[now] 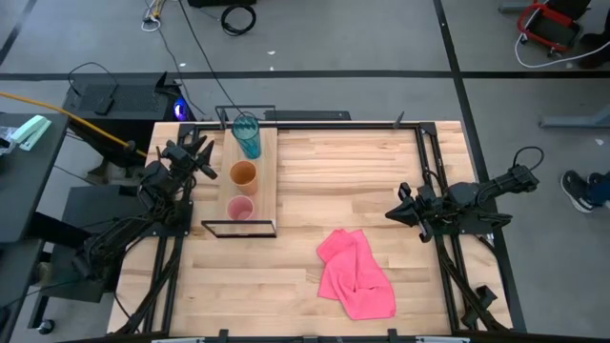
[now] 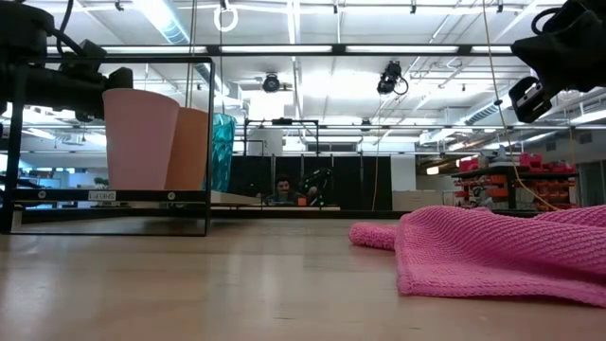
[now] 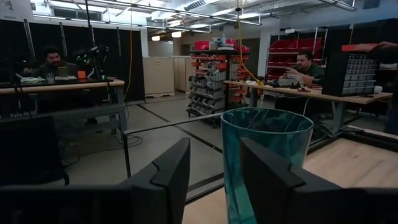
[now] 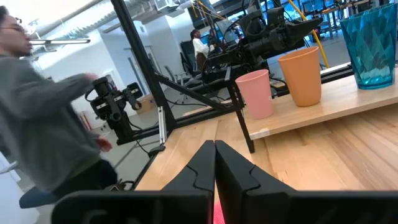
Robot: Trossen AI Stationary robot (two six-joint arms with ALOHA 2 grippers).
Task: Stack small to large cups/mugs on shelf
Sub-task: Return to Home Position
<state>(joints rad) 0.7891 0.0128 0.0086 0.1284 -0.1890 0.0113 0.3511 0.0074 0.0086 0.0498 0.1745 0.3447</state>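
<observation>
My right jaws: closed and empty, over the worktop, well apart from the shelf.
My left jaws: parted and empty, beside the shelf, facing the teal cup.
Pink cup: nearest on the shelf, smallest.
Orange cup: middle.
Teal cup: farthest, largest. The size order looks complete, so I judge nothing needs gripping.

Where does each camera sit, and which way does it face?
High: overhead, straight down on the pale wooden tabletop; left arm, right arm show.
Low: table height, level past the pink knitted cloth to the wire-framed wooden shelf; arms up top.
Left wrist: faces the tall translucent teal cup past its open jaws.
Right wrist: faces the small pink cup and medium orange cup over shut jaws.
Shared: all four see the teal cup.
</observation>
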